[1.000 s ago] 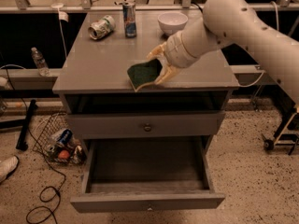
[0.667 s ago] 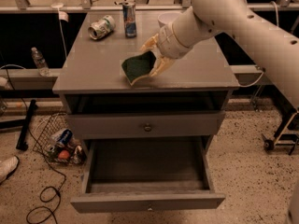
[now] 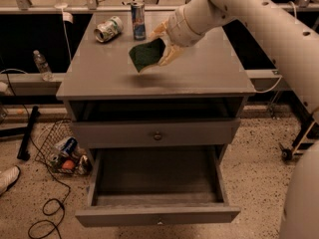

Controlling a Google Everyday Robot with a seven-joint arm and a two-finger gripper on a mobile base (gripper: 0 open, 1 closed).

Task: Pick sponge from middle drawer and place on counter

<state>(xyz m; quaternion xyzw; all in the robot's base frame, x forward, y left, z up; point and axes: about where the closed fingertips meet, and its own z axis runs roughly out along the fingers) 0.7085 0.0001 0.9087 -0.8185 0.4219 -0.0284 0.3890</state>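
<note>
My gripper [image 3: 160, 46] is shut on the sponge [image 3: 146, 55] and holds it a little above the counter [image 3: 199, 76], over its middle. The sponge's dark green face is turned toward the camera, with a thin pale edge at its lower side. A shadow lies on the counter below it. The middle drawer [image 3: 157, 215] is pulled wide open at the bottom of the cabinet and its inside shows nothing in it. The drawer front above it [image 3: 154, 132] with a round knob is closed.
A crushed can [image 3: 108, 28] lies at the counter's back left and an upright can [image 3: 138, 20] stands beside it. A wire basket of cans [image 3: 65, 151], a cable [image 3: 47, 213] and a water bottle [image 3: 43, 64] are on the left.
My arm has moved the sponge up and further back over the counter, toward its middle. The drawer has stayed open.
</note>
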